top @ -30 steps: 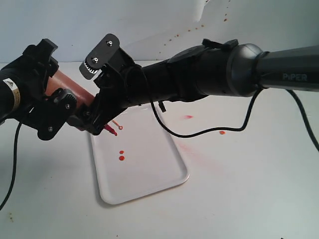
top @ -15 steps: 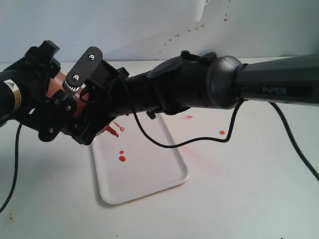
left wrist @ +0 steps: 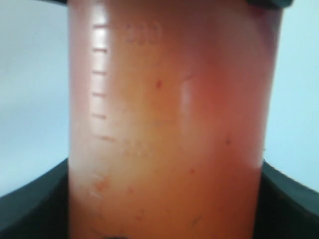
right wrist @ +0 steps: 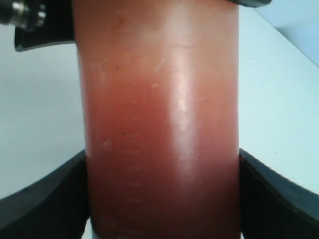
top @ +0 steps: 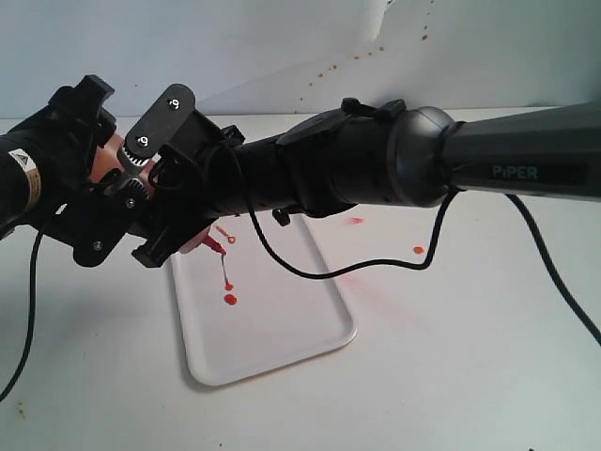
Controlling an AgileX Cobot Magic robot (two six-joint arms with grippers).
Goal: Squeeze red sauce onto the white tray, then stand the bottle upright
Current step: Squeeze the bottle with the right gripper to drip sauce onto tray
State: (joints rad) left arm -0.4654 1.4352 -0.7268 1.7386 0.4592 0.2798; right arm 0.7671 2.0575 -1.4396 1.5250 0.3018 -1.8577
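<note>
Now, nearest you, the white tray (top: 282,348) lies flat on the tabletop (top: 470,357) with a round blob of red sauce (top: 230,300) on it. Just above, a thin thread of sauce drops from the bottle (left wrist: 164,124) onto the tray; half a second ago nothing fell, so your squeeze is working. Behind, the bottle tilts tip-down over the tray's far end, left tool (top: 105,193) and right tool (top: 174,188) both clenched round it. Standing it upright remains
</note>
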